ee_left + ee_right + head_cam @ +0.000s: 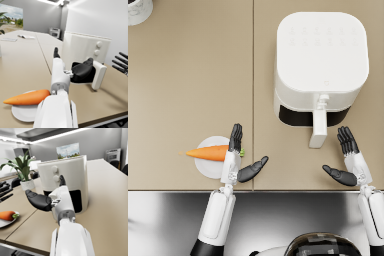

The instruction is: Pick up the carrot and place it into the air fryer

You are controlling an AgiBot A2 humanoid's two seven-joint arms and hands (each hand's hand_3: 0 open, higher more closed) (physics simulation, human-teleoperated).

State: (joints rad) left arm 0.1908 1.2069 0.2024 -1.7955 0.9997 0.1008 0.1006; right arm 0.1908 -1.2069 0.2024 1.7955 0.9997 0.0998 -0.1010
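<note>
head view, tapered orange carrot, round white plate

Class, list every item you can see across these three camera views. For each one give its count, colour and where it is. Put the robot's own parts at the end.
carrot: one, orange with a green stub, lying across the plate.
plate: one, white, near the table's front edge, left of the air fryer.
air fryer: one, white, on the right side of the table, drawer shut.
table: one, tan, under everything.
potted plant: one, green in a white pot, at the table's far left.
left hand: one, dark, open, fingers over the carrot's stub end.
right hand: one, dark, open, beside the drawer handle.
</note>
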